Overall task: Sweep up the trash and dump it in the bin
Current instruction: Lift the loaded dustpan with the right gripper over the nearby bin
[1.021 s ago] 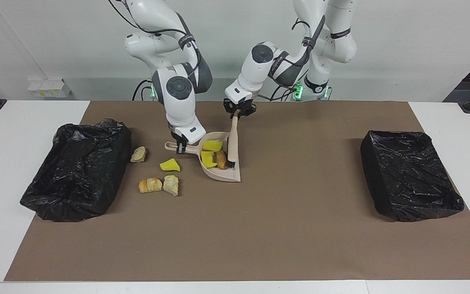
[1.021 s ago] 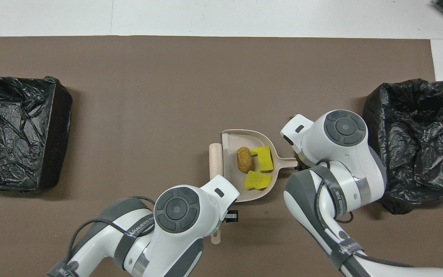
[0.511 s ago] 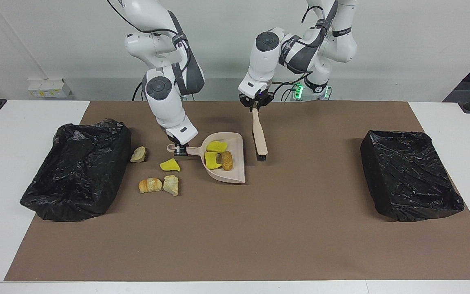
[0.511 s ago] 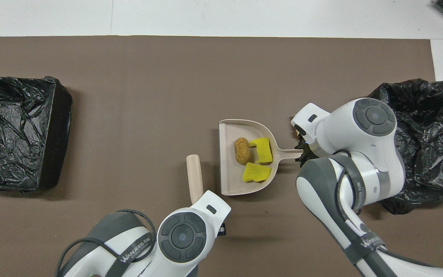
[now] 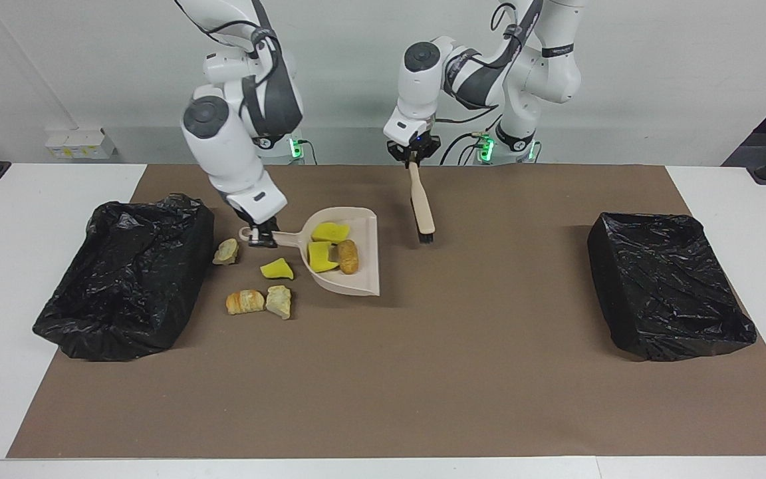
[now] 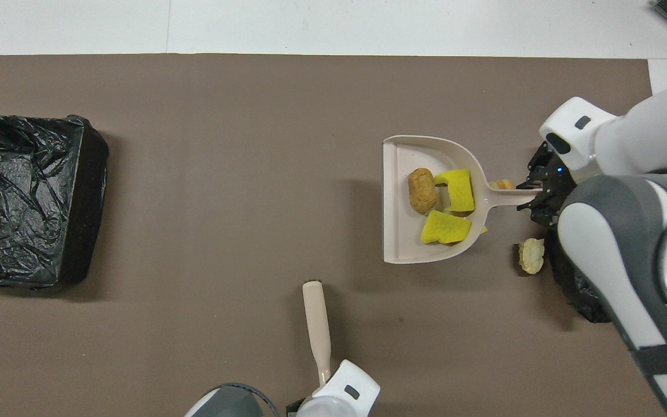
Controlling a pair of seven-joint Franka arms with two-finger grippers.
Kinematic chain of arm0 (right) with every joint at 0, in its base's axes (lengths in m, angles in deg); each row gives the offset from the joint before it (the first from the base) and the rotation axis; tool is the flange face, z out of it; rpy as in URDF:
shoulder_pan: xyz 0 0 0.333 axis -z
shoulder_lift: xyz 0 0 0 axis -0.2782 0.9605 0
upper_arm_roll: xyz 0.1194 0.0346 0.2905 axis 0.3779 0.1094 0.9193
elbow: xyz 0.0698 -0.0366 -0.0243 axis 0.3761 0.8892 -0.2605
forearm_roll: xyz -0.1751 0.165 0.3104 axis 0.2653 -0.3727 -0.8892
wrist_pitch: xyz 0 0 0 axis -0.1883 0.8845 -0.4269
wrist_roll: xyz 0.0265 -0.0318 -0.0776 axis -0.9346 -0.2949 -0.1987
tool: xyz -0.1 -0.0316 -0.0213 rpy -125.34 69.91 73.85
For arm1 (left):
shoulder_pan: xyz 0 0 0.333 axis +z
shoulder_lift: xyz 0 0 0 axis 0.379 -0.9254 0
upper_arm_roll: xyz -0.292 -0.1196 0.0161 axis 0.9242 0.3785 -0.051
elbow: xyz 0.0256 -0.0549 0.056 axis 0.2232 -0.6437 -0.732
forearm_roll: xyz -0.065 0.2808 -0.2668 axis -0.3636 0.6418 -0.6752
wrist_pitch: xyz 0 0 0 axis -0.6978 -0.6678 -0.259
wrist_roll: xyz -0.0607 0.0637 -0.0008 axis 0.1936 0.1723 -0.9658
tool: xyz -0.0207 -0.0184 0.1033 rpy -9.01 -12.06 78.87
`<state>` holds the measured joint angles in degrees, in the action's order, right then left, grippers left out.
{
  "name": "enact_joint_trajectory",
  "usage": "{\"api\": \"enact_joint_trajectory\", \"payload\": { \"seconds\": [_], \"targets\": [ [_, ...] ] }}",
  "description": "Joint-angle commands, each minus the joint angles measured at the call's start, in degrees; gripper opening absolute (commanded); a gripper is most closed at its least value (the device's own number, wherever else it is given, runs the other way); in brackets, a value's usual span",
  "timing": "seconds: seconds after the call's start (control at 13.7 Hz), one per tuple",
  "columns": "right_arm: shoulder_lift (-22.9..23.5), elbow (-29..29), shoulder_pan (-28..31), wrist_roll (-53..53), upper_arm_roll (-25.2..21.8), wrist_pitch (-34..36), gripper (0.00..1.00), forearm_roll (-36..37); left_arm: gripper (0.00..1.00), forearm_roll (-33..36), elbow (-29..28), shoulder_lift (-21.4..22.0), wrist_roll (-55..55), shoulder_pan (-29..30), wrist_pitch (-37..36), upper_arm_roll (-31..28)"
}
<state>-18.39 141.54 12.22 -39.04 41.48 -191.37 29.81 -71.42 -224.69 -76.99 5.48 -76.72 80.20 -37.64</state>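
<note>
My right gripper (image 5: 260,234) is shut on the handle of the beige dustpan (image 5: 358,279) and holds it well above the mat. The pan carries two yellow sponge chunks (image 5: 330,231) and a brown lump (image 5: 348,257); they also show in the overhead view (image 6: 459,190) (image 6: 422,190). Several more scraps lie on the mat between the pan and the bin: a yellow chunk (image 5: 276,269), a tan lump (image 5: 225,251), a bread-like piece (image 5: 245,301) and a pale lump (image 5: 279,301). My left gripper (image 5: 413,158) is shut on the beige brush (image 5: 421,206), bristles hanging down over the mat.
A black-bagged bin (image 5: 127,276) stands at the right arm's end of the brown mat, close to the loose scraps. A second black-bagged bin (image 5: 669,283) stands at the left arm's end. In the overhead view my right arm hides most of the bin at its end.
My right gripper has lifted the dustpan with its three scraps and carried it toward the right arm's end. My left gripper has pulled the brush out of the pan.
</note>
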Motion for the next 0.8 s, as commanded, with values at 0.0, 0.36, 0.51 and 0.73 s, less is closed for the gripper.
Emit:
{"api": "enact_joint_trajectory", "payload": {
  "seconds": [0.0,0.36,0.51,0.73],
  "targets": [
    [-0.04,-3.44,4.01,-2.02,0.32,2.95,0.00,-0.77,0.00,1.22,-1.60,-0.77,2.39,-3.98,3.16,-0.80],
    [0.58,-7.57,10.77,-6.05,0.23,5.58,0.00,2.30,0.00,1.14,-1.25,-5.61,3.89,-6.37,5.37,-0.80],
    [0.75,-8.72,14.64,-8.86,0.23,6.47,0.00,3.09,0.00,1.14,-0.28,-5.44,3.01,-4.88,4.66,-0.80],
    [0.75,-9.42,20.53,-14.66,0.23,6.39,0.00,5.55,0.06,1.05,-0.37,-5.44,3.01,-4.70,4.57,-0.80]
  ]
}}
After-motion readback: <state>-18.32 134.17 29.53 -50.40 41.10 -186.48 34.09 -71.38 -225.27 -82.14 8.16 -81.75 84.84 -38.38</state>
